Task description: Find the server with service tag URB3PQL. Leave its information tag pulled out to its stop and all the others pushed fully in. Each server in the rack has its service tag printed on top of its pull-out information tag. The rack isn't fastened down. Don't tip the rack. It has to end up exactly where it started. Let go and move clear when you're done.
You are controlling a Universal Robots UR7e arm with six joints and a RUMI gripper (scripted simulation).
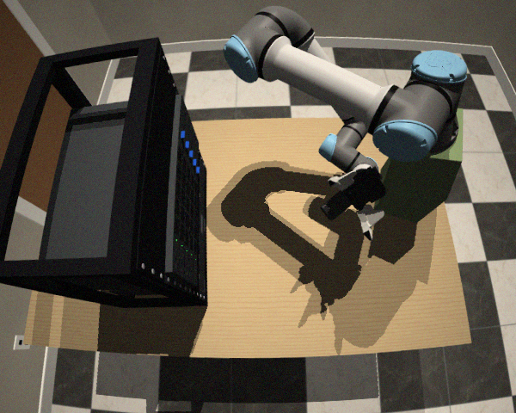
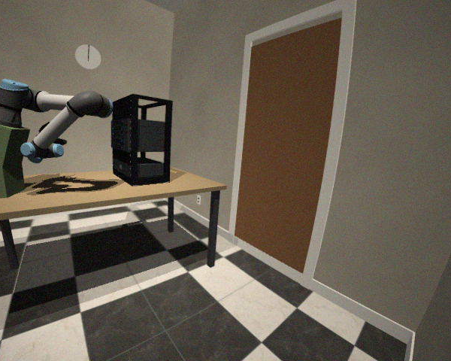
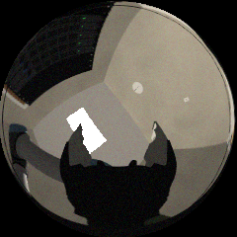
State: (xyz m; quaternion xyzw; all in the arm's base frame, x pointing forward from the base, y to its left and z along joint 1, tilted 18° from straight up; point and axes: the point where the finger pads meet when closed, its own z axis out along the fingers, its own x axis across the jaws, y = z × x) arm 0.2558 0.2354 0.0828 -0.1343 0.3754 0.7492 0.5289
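The black server rack (image 1: 102,177) stands on the left part of the wooden table (image 1: 267,249), its front face with blue and green lights (image 1: 190,155) turned toward the arm. It also shows in the exterior view (image 2: 140,138). No information tag is seen sticking out; the tags' printing is not readable. My gripper (image 1: 368,224) hangs open and empty over the right part of the table, well apart from the rack, near the green base block (image 1: 420,177). In the wrist view the two fingers stand apart with nothing between them, and a corner of the rack (image 3: 51,54) shows at upper left.
The arm's elbow (image 1: 267,44) reaches back over the table's far edge. A brown door (image 2: 288,144) and a wall lie behind the rack. The table's front edge (image 1: 249,351) lies below the rack. A wall clock (image 2: 87,56) hangs on the far wall.
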